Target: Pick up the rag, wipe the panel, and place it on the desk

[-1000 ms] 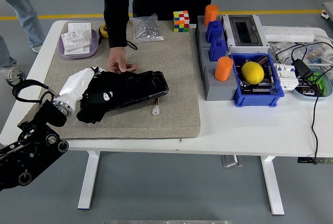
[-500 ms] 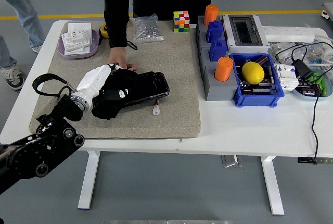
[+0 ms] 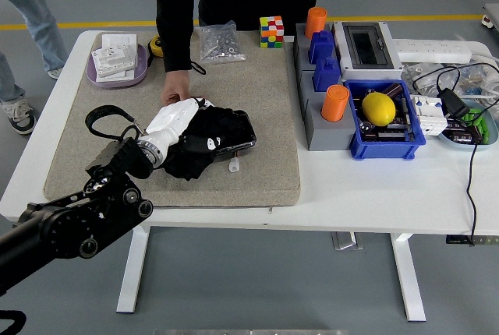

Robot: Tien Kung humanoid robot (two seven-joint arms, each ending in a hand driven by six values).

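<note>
Head view: the left hand (image 3: 178,122) is seen pressed down on the black rag (image 3: 201,148), which is bunched over the dark panel (image 3: 240,134) in the middle of the beige mat (image 3: 265,101). The fingers are closed on the rag; white palm shell is visible on top, dark cloth underneath.

Change over the last second: the hand and rag have been carried from the left end of the panel toward its right end. The rag was spread wide near the mat's left side a second ago; now it is gathered toward the mat centre and only the panel's right end is left uncovered. Read as a wipe stroke in progress, roughly mid-pass.

The panel's far-left corner is held steady by a person's hand (image 3: 175,89), just beside the robot's hand. Contact between the two cannot be ruled out.

A small white connector (image 3: 233,166) is seen at the panel's near edge, just beside the rag; a snag is possible.

Right hand is not seen.

Remaining, by judgement: the stroke to be finished, then the rag released on the tabletop (image 3: 366,187) clear of the panel.
</note>
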